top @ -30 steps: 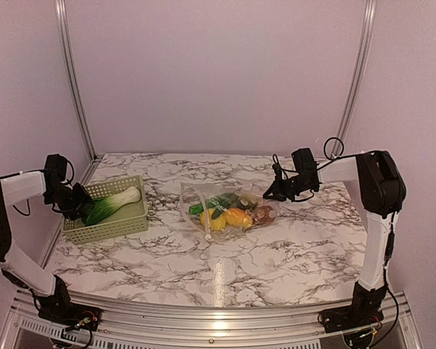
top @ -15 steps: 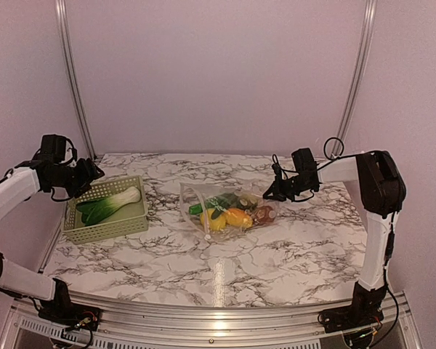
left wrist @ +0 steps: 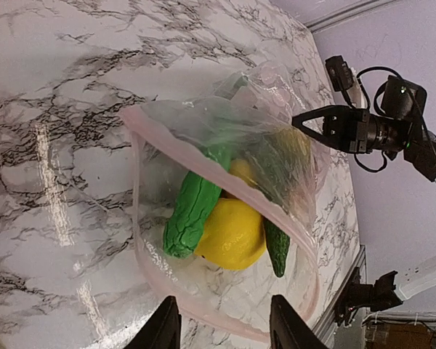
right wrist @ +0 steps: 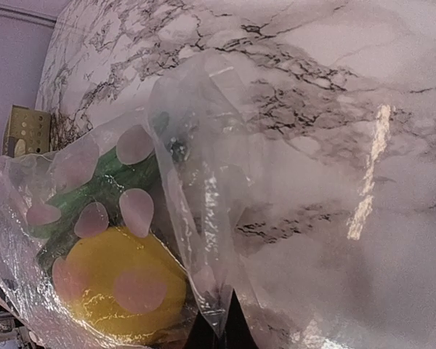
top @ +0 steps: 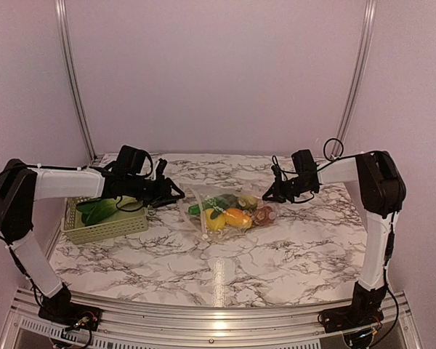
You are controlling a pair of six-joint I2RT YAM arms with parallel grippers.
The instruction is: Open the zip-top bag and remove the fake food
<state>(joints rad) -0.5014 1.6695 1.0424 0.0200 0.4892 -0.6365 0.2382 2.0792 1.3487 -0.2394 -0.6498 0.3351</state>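
Note:
The clear zip-top bag (top: 229, 207) lies mid-table with its pink-rimmed mouth (left wrist: 142, 240) gaping towards my left gripper (top: 171, 195). Inside is fake food: a yellow lemon (left wrist: 231, 234), a ridged green piece (left wrist: 192, 212), a dark green cucumber (left wrist: 277, 247) and an orange piece (top: 238, 217). My left gripper (left wrist: 225, 331) hovers open just outside the mouth, holding nothing. My right gripper (right wrist: 219, 331) is shut on the bag's far corner film (right wrist: 203, 218) and holds it slightly raised. A green-and-white leafy vegetable (top: 98, 212) lies in the basket, partly hidden by my left arm.
A pale green basket (top: 105, 229) stands at the table's left edge, under my left forearm. Aluminium frame posts rise at both back corners. The marble top stretches bare in front of the bag towards the arm bases.
My left arm has swung from the basket at the left across to the bag's mouth. The leafy vegetable stays in the basket. My right gripper and the bag have hardly moved.

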